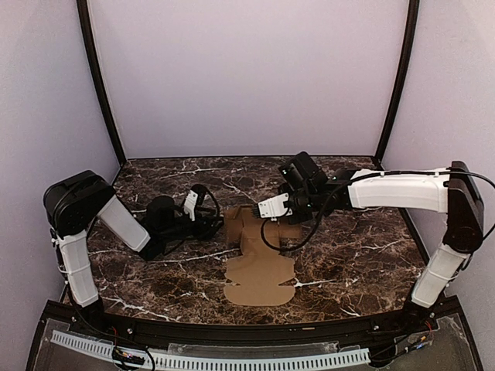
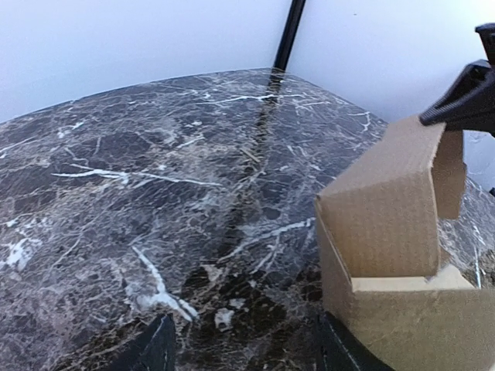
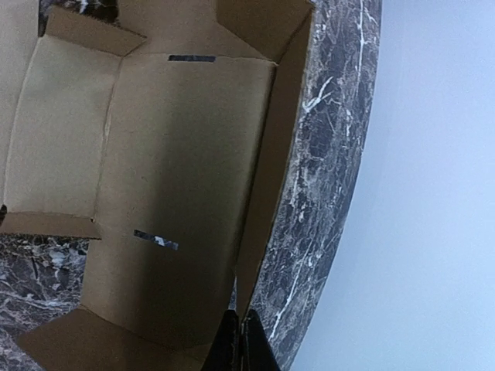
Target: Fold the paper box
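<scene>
Two arms over one sheet of brown card, and we're mid-fold. From above, the paper box (image 1: 259,272) lies at the middle of the marbled desk (image 1: 356,247). Its near half is flat, with the rounded tabs (image 1: 259,295) toward the arm bases, and its far half is lifted into walls between the two arms. How those walls stand we can't read from up there, because the right arm (image 1: 394,189) and a loop of black cable (image 1: 271,238) cover that part.

The left wrist view helps. A raised corner of the box fills the lower right: a low wall in front, a taller panel behind it, and a narrow flap turned off the far side. The frame cuts off the bottom.

The left jaws are released. We see two dark fingers (image 2: 157,352) well apart at the bottom edge, bare marble between them, and the box's corner right at the right-hand one. Whether that finger touches card we can't tell, since the box hides the spot.

The right jaws are clenched, fingers (image 3: 230,349) pressed together with only a hairline between them. Their tips sit at the free edge of an upright side wall, and the left wrist view shows a black tip on top of the flap. Is a sliver of card nipped between them? Too tight to make out.

Past the tips, we look into the box's inside: a floor panel, two thin slots (image 3: 192,58) and flaps folded up, with the left part cropped away.
</scene>
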